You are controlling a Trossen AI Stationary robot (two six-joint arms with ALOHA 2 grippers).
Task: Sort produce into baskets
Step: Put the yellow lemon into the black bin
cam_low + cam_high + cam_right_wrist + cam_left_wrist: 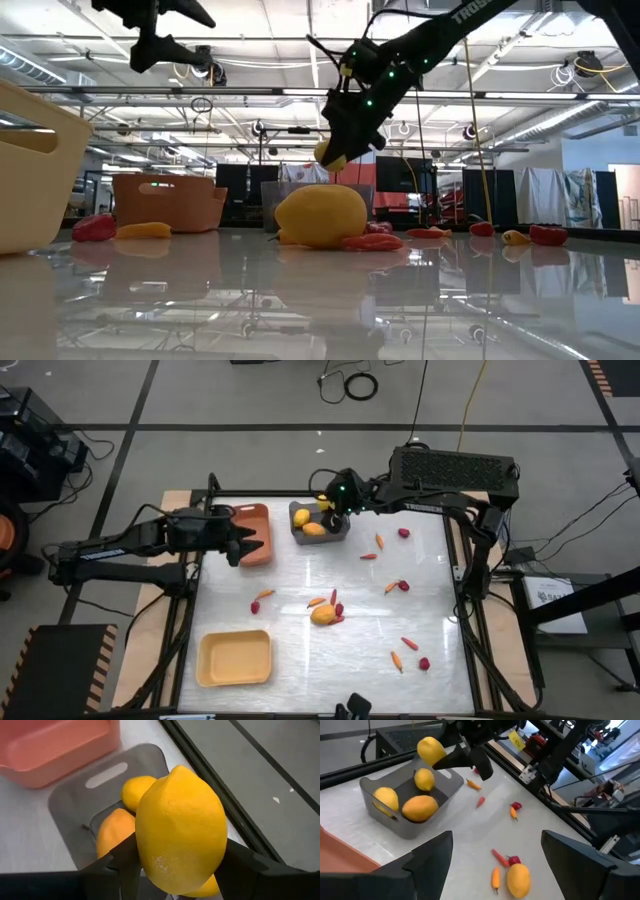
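Right wrist view fills with a lemon (181,830) clamped between the right gripper's (175,862) two dark fingers, the jaws partly spread around its width. In the high view that right gripper (330,505) hangs over the dark grey basket (340,532) at the far middle of the table (300,575), and the left wrist view shows the held lemon (430,750) raised clear above the basket's rim. Three more lemons lie inside the grey basket (447,782): one against its wall (385,800), a more orange one (420,807) and a smaller one (424,779).

Left of it, with a strip of table between, sits the orange-brown basket (262,520); the left gripper (243,546) hovers over its near left edge with its jaws wide apart and nothing between them. The pale yellow basket (235,658) stands at the near left.

On the open table, another lemon (322,615) rests near the middle with a red piece (338,610) and a small orange chili pepper beside it. More small orange chili peppers and red pieces (404,532) lie scattered to the right; their exact count is hard to make out.
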